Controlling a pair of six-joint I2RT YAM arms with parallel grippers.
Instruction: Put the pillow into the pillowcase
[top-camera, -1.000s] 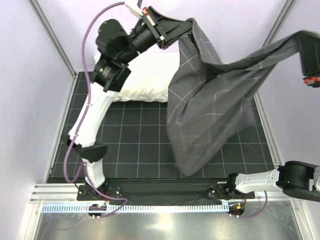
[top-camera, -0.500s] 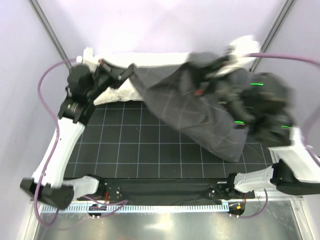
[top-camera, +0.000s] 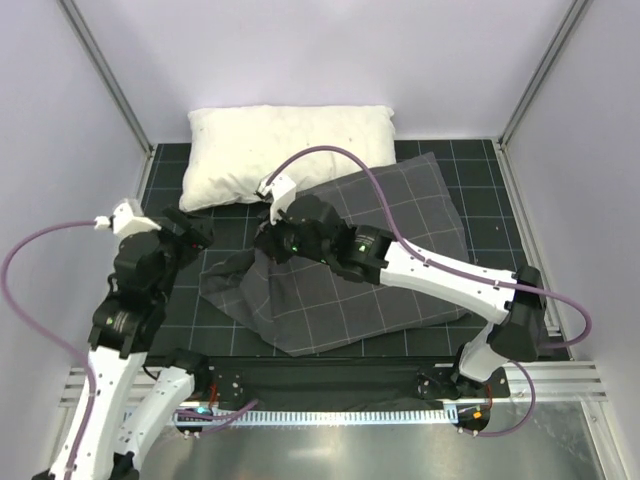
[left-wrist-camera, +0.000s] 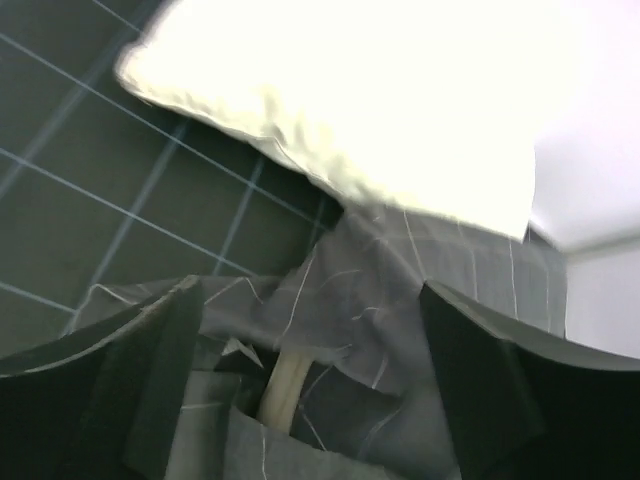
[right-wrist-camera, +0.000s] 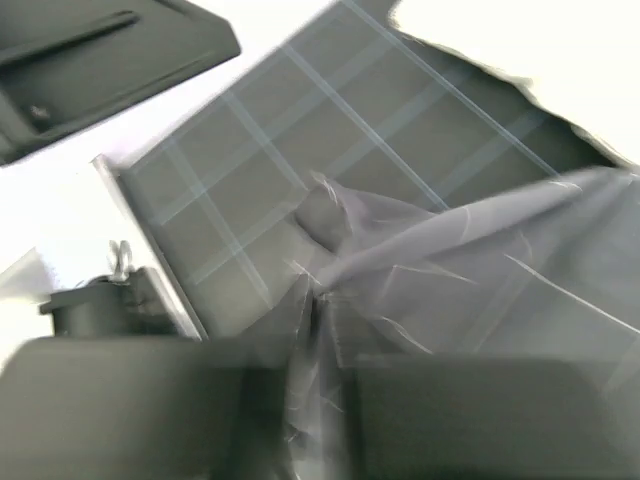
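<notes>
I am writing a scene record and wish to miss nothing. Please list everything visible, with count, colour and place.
mat: 1, black, gridded, under everything.
pillowcase: 1, dark grey with light grid, spread mostly flat over the mat's middle and right, bunched at its left end.
white pillow: 1, white, mat's far edge.
cream strip: 1, cream, in the pillowcase's opening; perhaps the pillow.
cables: 2, purple, one per arm.
left arm: 1, black-white, near left; jaws open beside the pillowcase.
right arm: 1, black-white, near right; jaws shut on the pillowcase.
</notes>
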